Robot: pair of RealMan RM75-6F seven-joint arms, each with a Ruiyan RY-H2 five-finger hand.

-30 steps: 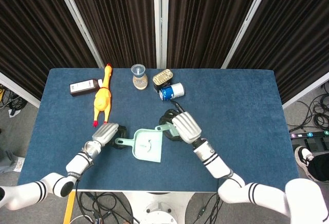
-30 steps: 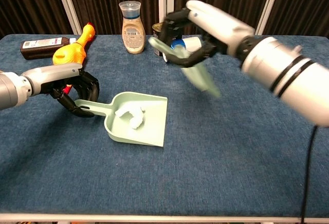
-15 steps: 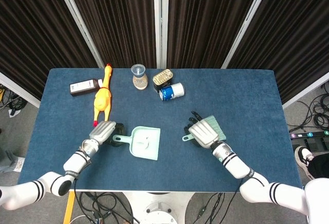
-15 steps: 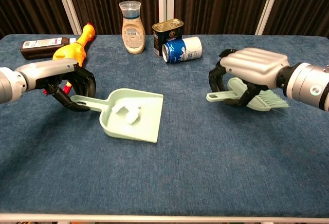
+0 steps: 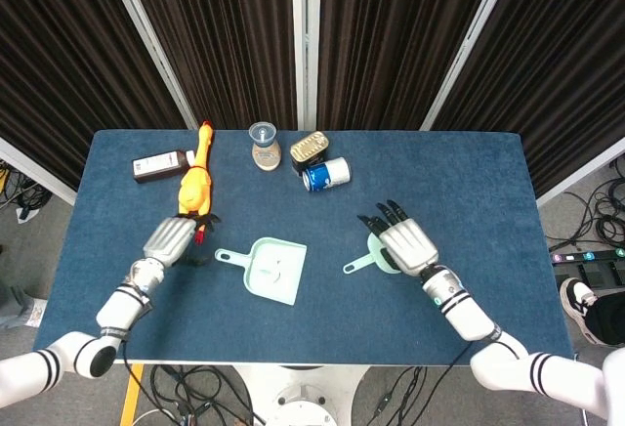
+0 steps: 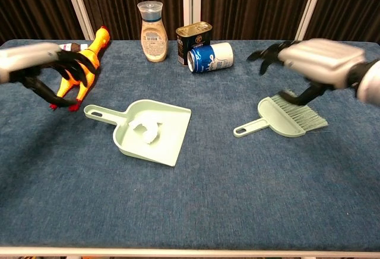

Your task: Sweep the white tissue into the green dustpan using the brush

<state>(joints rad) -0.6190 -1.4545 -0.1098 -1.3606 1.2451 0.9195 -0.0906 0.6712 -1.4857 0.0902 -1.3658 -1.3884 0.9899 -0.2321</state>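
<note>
Hovering both hands off the tools now. My left hand [image 6: 35, 69] is raised above the tabletop [image 6: 237, 199] near the rubber chicken [image 6: 83, 57], fingers spread, holding nothing. My right hand [image 6: 317, 63] is up over the brush [image 6: 285, 119], fingers apart, also holding nothing. Brush lies flat on the blue cloth, handle toward the centre, bristles toward my right edge. Green dustpan [image 6: 169, 137] sits left of centre, handle toward my left hand, not touched by it. White tissue [image 6: 145, 130] is inside the dustpan, near its back wall. Along the far edge: dark bottle [image 5: 161, 164] lying flat, chicken just beside it, upright jar [image 6: 150, 24] with a clear cap, a tin [image 6: 193, 39] and a blue can [image 6: 209, 56] on its side, the two touching. Surface is a dark blue carpet-like cover, no visible wrinkles. Behind it hang dark pleated curtains [image 5: 234, 35] with white frame posts; grey floor with cables [image 5: 601, 221] shows on my right side.
</note>
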